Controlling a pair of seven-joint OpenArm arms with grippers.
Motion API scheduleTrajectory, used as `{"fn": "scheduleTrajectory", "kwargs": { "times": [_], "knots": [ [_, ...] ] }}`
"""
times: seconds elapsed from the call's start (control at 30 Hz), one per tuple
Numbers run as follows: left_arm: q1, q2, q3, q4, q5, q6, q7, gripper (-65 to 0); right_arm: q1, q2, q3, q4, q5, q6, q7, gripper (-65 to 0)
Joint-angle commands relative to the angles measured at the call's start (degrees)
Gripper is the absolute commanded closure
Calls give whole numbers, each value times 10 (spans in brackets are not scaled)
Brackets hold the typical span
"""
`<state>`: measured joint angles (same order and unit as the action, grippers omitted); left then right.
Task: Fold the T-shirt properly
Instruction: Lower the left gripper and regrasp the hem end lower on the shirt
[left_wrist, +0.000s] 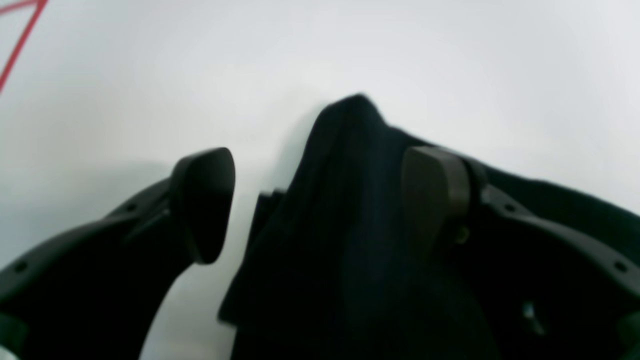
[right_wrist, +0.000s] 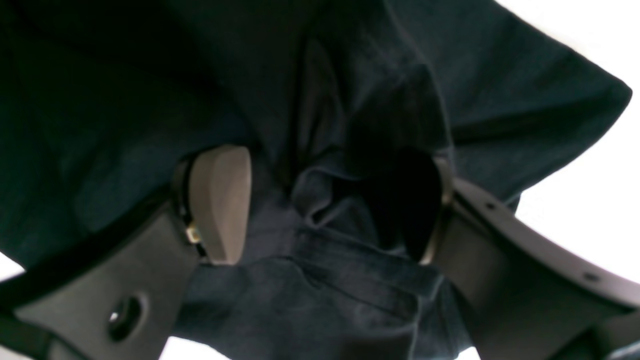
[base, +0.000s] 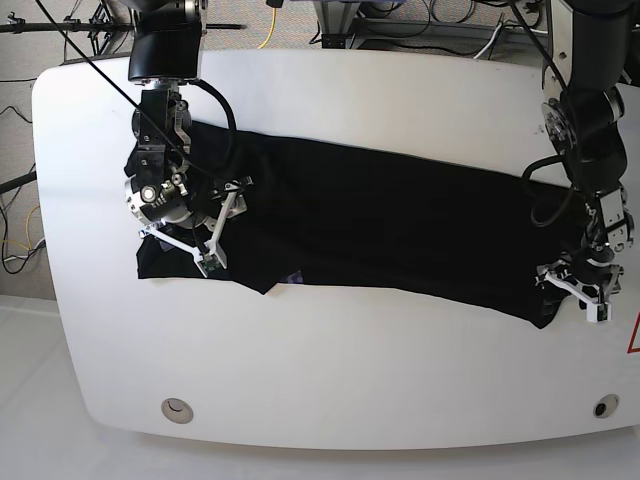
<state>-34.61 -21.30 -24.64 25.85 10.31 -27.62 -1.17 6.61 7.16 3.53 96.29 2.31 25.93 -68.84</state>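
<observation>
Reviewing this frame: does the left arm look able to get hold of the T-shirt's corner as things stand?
Probably yes. The left gripper is open right over the corner of the T-shirt, one finger over bare table, the other over the cloth. Nothing blocks it.

The left wrist view is soft and blurred. The T-shirt (right_wrist: 350, 125) runs past the right wrist view's top and left edges. In the base view, the right gripper (base: 212, 228) hides cloth beneath it; the table (base: 330, 390) is cropped at right.
</observation>
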Motion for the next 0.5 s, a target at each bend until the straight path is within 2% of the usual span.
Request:
{"fn": "scheduleTrajectory", "kwargs": {
  "times": [0.0, 0.47],
  "knots": [
    [-18, -10, 2, 9, -9, 8, -16, -488, 11, 3, 2, 11, 2, 2, 8, -436],
    [-15, -7, 2, -6, -7, 8, -14, -488, 3, 3, 2, 12, 2, 4, 8, -436]
  ]
}}
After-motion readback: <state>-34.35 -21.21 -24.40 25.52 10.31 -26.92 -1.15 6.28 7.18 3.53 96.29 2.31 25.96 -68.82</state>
